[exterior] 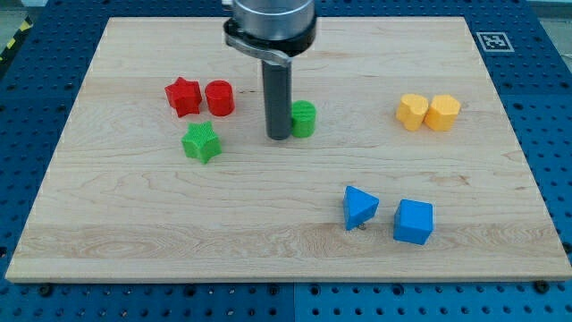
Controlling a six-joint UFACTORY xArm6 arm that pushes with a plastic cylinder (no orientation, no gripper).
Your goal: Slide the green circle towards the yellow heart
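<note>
A: Where is the green circle [304, 118] right now?

B: Near the middle of the desk [134, 233], a little toward the view's top. My tip [278, 137] stands touching or just beside its left flank, on the view's left of it.

A: And the yellow heart [412, 112]?

B: Well apart to the view's right, at much the same height in the view, with a yellow hexagon [442, 113] touching its right side.

A: Any jaws to speak of?

B: None. The arm ends in a plain rod, so there are no jaws to open or close, and it has hold of nothing.

A: How will the circle handle?

B: I judge it light, stiff and smooth-bottomed, so it should slide readily on the wood. Being round, it may roll off the rod sideways. Best to press on the middle of its left wall and push straight toward the view's right.

A: Anything in the way?

B: No; the green star [202, 141] and red blocks [200, 97] sit behind, to the view's left.
</note>
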